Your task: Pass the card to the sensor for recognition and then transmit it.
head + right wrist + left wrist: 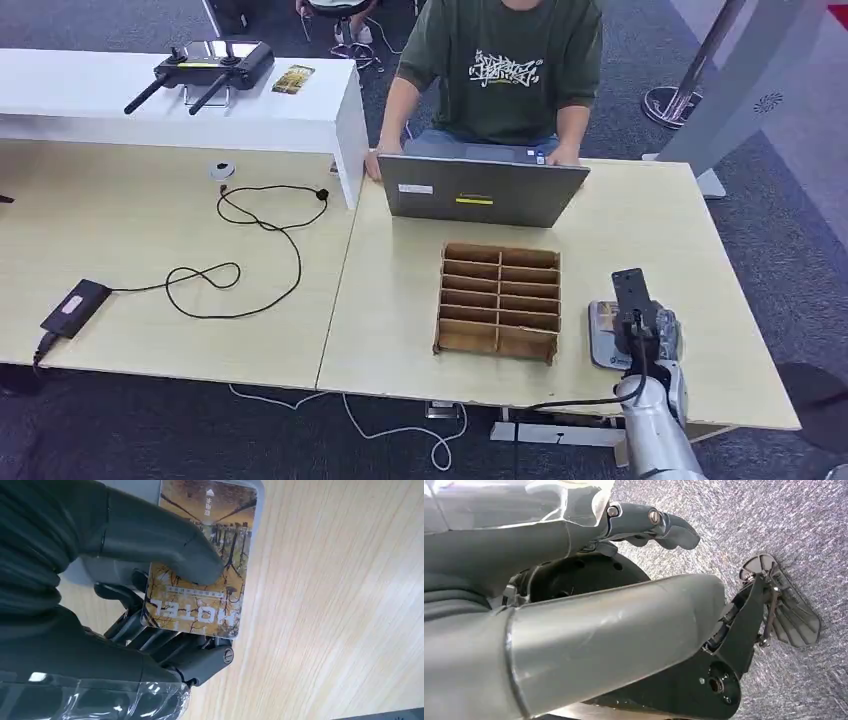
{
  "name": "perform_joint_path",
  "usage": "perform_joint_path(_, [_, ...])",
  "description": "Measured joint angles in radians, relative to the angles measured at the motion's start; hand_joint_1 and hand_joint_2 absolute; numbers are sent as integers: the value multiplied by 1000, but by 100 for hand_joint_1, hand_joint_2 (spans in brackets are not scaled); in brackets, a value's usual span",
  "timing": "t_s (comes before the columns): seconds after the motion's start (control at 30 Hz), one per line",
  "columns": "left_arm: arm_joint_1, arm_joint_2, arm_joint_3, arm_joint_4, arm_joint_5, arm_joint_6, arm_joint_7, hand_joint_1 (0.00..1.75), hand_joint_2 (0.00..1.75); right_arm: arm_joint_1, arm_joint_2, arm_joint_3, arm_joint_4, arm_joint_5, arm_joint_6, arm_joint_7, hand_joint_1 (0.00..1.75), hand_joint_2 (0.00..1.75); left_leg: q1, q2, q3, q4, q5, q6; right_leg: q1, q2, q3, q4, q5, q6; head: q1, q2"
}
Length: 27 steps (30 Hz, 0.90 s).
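Observation:
The card [200, 565] is yellow-brown with "HOTEL" printed on it. My right hand [150, 580] pinches it, the thumb [165, 540] pressed on its face and dark fingers [165, 645] under it. The card lies flat over the grey sensor pad [90, 572]. In the head view the right hand [650, 335] sits at the near right of the table, over the sensor pad [603, 350], where a strip of the card [603, 318] shows. My left hand [644, 522] hangs beside my body above the carpet, holding nothing, its fingers loosely extended.
A wooden divided box [498, 300] stands just left of the sensor. Behind it a person [500, 70] sits at a grey laptop [480, 188]. A black cable and power adapter [75, 305] lie on the left table. A second card [293, 78] and a controller [205, 65] rest on the white shelf.

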<state>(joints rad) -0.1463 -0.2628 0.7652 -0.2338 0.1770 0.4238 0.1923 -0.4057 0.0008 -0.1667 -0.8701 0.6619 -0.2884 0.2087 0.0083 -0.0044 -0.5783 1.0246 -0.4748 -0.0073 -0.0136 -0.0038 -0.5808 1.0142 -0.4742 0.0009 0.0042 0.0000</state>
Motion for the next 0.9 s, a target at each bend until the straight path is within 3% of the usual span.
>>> perform_joint_path(0.27, [0,0,-4,0,3,0,0,0,0,23,-21,-26,-27,-56,37,17,175,175,0,0,0,0,0,0,0,0,0,0,0,0,0,0])
perform_joint_path(0.57, [-4,-2,-25,0,1,40,17,0,0,56,-25,-58,-55,-57,55,22,175,175,0,1,1,0,0,0,0,1,1,0,0,0,0,0])
perform_joint_path(0.9, [-7,-2,-32,0,-3,42,22,0,0,83,-25,-66,-96,-57,74,29,175,175,0,1,2,0,0,0,0,2,1,0,1,0,0,0])
